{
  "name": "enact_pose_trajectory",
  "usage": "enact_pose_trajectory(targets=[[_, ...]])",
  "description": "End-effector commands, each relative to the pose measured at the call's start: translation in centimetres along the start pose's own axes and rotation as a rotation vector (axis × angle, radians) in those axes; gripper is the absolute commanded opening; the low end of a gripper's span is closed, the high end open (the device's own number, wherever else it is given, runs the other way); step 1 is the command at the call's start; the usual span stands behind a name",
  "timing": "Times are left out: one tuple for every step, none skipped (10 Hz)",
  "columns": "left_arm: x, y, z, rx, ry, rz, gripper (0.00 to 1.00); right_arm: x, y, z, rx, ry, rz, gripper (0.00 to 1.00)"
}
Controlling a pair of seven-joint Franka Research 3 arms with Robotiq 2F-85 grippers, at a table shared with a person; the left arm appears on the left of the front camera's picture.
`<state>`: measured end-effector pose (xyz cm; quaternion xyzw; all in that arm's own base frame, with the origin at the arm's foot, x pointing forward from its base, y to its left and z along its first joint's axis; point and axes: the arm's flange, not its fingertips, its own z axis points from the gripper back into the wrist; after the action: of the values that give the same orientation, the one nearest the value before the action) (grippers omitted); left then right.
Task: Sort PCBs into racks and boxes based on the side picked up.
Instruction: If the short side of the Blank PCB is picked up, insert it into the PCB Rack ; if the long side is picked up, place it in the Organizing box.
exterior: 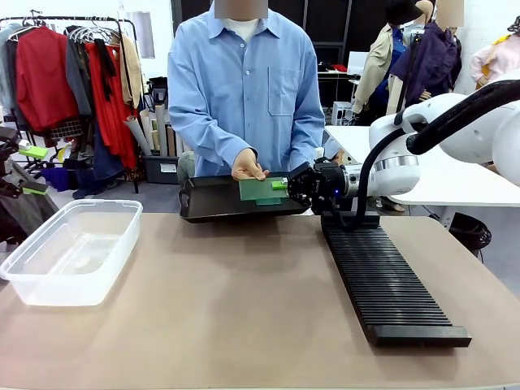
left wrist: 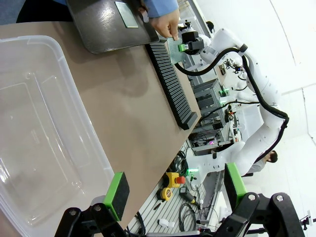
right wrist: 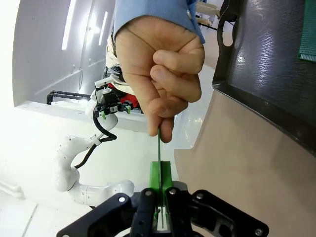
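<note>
Front view: circuit board (exterior: 262, 190) over the tray's (exterior: 211, 207) right end.
Right gripper (exterior: 282, 185) clenched on it, a person's hand (exterior: 248, 166) pinching the other end; left gripper (left wrist: 175, 187) released, empty, near the tub (left wrist: 44, 108).

Front view: fixed at the robot's edge of the brown table (exterior: 244, 325), facing across it toward the person, at middle distance, taking in the clear plastic rectangular tub (exterior: 61, 291), long black slotted rack (exterior: 388, 284) and shallow black tray (exterior: 213, 199). Left wrist view: rolled sideways, close beside the tub, looking far along the table to the same rack and tray. Right wrist view: very near, aimed past the right gripper (right wrist: 160, 170) at the person's hand (right wrist: 158, 69) pinching the thin green circuit board (right wrist: 159, 148) edge-on, sharing a tray corner.
</note>
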<state>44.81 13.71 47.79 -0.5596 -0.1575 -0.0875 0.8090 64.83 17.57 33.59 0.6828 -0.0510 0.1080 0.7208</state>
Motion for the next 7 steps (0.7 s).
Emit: enact_pose_trajectory(targets=[[-0.10,-0.09,0.06,0.002,0.006,-0.002,1.00,-0.01,0.14,-0.08,0.020,-0.004,0.017,0.00],[-0.10,-0.09,0.06,0.002,0.006,-0.002,1.00,-0.01,0.14,-0.08,0.020,-0.004,0.017,0.00],[-0.10,-0.09,0.06,0.002,0.006,-0.002,1.00,-0.01,0.14,-0.08,0.020,-0.004,0.017,0.00],[-0.10,-0.09,0.06,0.002,0.006,-0.002,1.00,-0.01,0.14,-0.08,0.020,-0.004,0.017,0.00],[-0.10,-0.09,0.06,0.002,0.006,-0.002,1.00,-0.01,0.14,-0.08,0.020,-0.004,0.017,0.00],[-0.10,-0.09,0.06,0.002,0.006,-0.002,1.00,-0.01,0.14,-0.08,0.020,-0.004,0.017,0.00],[-0.10,-0.09,0.06,0.002,0.006,-0.002,1.00,-0.01,0.14,-0.08,0.020,-0.004,0.017,0.00]])
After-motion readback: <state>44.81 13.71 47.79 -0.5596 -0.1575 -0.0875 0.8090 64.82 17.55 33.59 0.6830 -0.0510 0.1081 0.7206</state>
